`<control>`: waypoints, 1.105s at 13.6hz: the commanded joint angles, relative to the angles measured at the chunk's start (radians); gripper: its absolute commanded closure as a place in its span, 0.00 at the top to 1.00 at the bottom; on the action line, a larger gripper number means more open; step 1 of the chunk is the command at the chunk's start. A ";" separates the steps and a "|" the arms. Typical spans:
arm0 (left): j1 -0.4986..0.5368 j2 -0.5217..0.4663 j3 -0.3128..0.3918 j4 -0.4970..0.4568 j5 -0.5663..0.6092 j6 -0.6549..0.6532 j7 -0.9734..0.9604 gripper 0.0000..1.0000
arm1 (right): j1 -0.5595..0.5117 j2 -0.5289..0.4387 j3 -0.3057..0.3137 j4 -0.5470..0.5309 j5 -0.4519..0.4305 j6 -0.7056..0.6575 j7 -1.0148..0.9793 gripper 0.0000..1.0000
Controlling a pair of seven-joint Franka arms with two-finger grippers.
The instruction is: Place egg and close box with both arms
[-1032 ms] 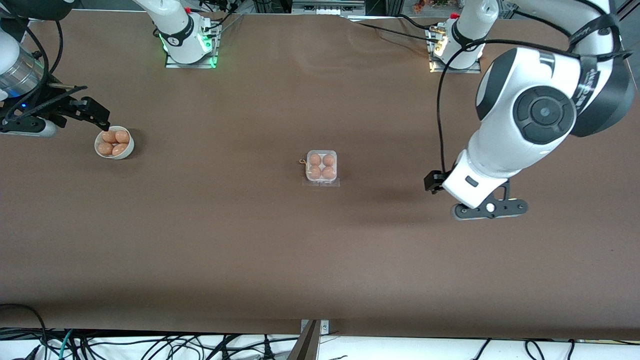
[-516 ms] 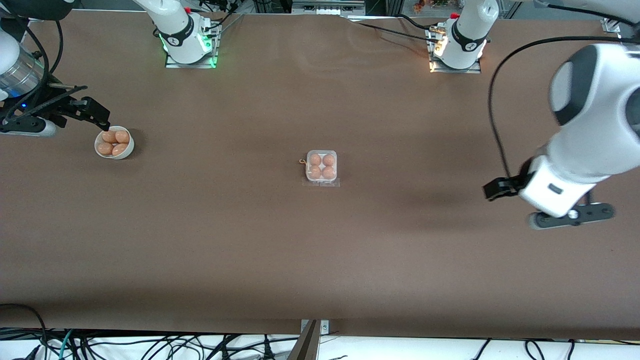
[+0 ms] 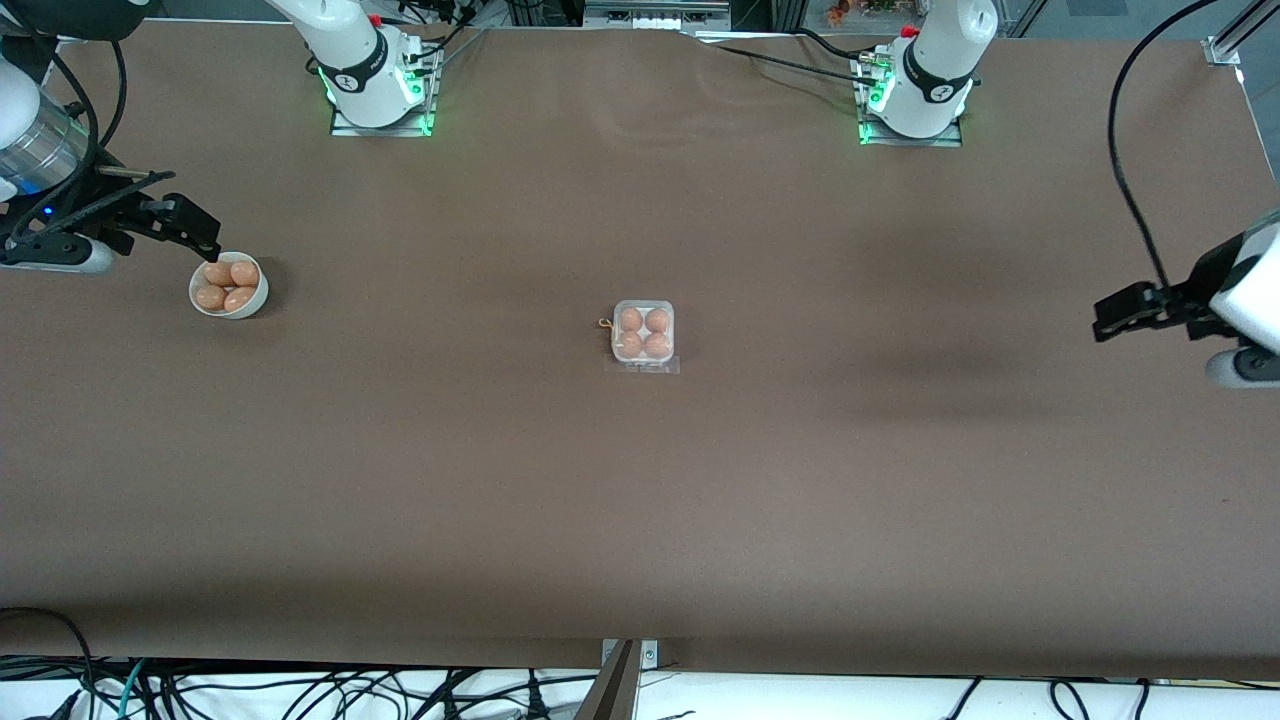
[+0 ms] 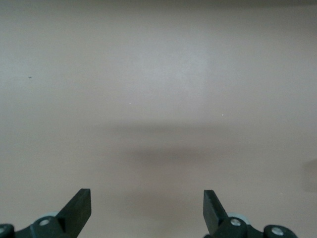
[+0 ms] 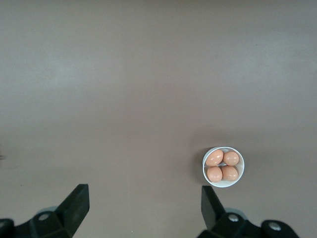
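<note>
Clear-plastic square egg box (image 3: 643, 333) shut with four orange-brown eggs; left gripper (image 4: 147, 210) and right gripper (image 5: 144, 208) spread, empty, over the table ends.

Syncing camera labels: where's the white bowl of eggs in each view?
Front view: the white bowl sits at the right arm's end of the table, beside the right tool.
Left wrist view: not in it, only bare table.
Right wrist view: bowl, four eggs inside, near one finger.
Shared landmark: the brown table.
</note>
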 commanded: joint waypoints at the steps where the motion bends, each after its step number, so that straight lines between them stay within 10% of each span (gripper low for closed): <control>1: 0.009 -0.148 -0.019 -0.238 0.007 0.124 0.023 1.00 | 0.001 -0.001 0.000 0.013 0.014 -0.006 -0.001 1.00; 15: 0.018 -0.264 -0.082 -0.349 -0.032 0.096 0.018 1.00 | 0.001 -0.001 0.000 0.011 0.014 -0.009 -0.001 1.00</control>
